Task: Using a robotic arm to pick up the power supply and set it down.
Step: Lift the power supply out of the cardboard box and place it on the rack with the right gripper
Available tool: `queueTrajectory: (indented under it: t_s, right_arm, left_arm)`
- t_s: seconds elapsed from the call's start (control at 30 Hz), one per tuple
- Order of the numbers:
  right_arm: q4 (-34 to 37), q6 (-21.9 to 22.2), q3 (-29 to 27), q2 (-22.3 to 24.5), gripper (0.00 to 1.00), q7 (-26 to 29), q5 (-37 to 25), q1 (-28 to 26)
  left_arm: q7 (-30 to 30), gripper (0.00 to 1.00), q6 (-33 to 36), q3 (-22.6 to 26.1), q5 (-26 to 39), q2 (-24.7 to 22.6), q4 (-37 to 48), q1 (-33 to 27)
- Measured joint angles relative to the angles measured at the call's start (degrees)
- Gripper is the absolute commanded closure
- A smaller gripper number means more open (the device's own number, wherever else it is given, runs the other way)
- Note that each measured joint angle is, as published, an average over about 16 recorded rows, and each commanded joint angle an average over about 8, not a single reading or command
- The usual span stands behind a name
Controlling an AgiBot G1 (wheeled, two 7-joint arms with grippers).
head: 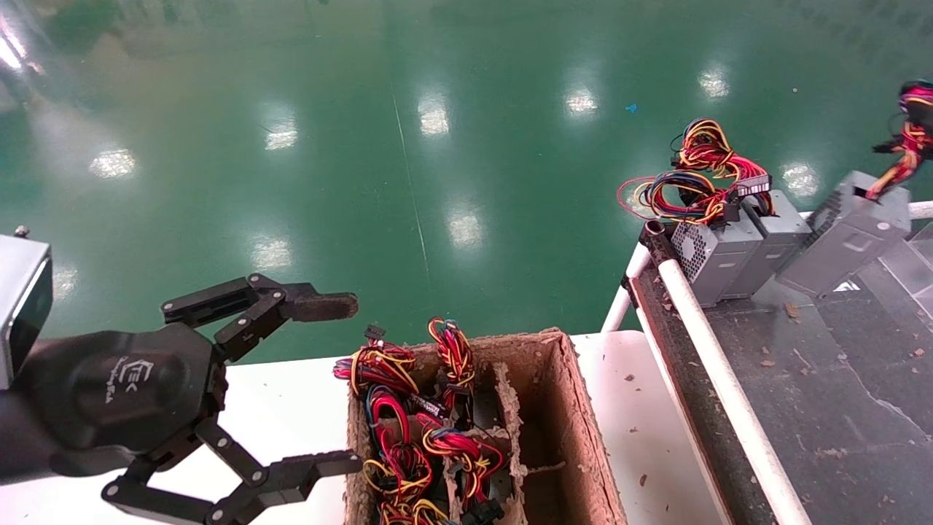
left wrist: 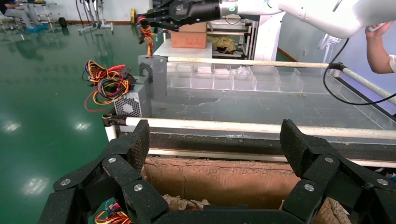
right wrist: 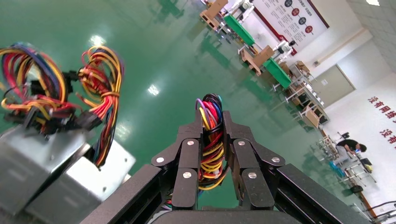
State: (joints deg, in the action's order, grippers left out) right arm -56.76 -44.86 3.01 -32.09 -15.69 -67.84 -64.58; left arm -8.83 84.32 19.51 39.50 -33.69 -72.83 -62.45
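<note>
Your robotic arm [right wrist: 212, 140] is clamped on the wire bundle [right wrist: 211, 144] of the power supply [head: 845, 233]; fingers [right wrist: 189, 158] nearly together with only the wires between them, pinched tight on both sides. The grey box hangs below the gripper by those wires, tilted, its lower end on or just above the dark belt surface [head: 816, 379]; you can't tell from here whether it's touching. Just beside it, on the side toward the belt's end rail [head: 700, 321], two more grey supplies [head: 736, 251] stand together with loose red and yellow wire loops on top.

Your left gripper [head: 342, 386] is idle, jaws spread wide, holding nothing, hovering at the white table [head: 627, 408] just beside the cardboard tray [head: 583, 437], which has more wired units in its compartments.
</note>
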Motion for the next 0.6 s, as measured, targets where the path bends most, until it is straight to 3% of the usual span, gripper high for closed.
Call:
queueTrajectory:
  t_s: [0.6]
  right_arm:
    - [12.7, -3.1, 7.8, -7.8, 1.0, -0.7, -7.2, -13.7]
  left_arm:
    - [0.0, 0.0, 0.0, 0.0, 0.0, 0.0, 0.0, 0.0]
